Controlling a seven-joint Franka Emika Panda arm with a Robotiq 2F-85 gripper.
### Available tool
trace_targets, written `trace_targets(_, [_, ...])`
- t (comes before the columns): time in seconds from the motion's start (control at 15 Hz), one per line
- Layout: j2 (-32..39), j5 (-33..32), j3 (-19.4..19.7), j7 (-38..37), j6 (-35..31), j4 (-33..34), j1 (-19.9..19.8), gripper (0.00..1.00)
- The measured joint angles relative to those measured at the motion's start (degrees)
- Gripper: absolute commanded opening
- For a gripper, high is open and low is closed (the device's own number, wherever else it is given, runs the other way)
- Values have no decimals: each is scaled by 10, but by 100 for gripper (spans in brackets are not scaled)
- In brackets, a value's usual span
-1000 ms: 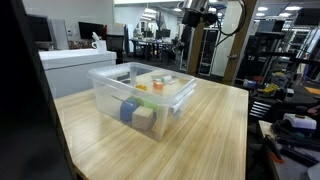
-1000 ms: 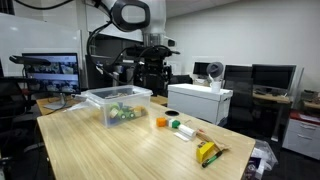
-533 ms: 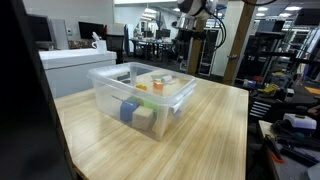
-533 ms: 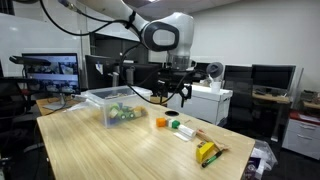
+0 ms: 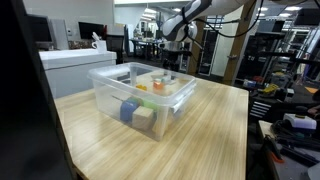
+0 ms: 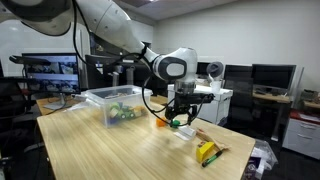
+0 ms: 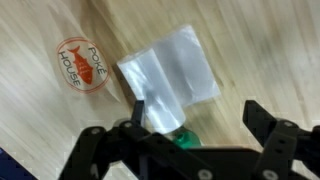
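Wooden table (image 6: pixel 120 150) carries a clear bag (image 7: pixel 170 75) and green block (image 7: pixel 186 140); the gripper (image 7: pixel 195 112) hovers over them, jaws apart, nothing grasped yet.

Smooth, satin-finished wood-grain table (image 7: pixel 40 25). On it lie a thin translucent plastic sheet (image 7: pixel 175 70), glossy and faintly creased, and a see-through bag with a round orange print. The gripper (image 7: pixel 198 118): matt black, plastic or coated metal, cannot tell which. The bin (image 5: pixel 108 98): clear rigid plastic, glossy walls. The packet (image 6: pixel 207 152): shiny yellow film. The arm shell (image 6: pixel 120 35): smooth, white, slight sheen.
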State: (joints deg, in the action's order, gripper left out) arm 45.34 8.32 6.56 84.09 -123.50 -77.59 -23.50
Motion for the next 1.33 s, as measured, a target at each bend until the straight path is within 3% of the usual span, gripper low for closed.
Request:
trace_targets(0.13, [34,-18,-4,21,-8,34,-4,100])
trace_targets(0.2, [45,-23,-5,28,-8,46,-6,80])
trace_targets(0.6, [82,-29,-4,26,21,104,-23,38])
trace_targets(0.87, [79,-29,23,-56,31,102,-15,9])
trace_targets(0.93, [76,-29,32,-81,32,98,-9,5])
trace_targets(1.33, [21,-33,86,-256,39,26,66,6])
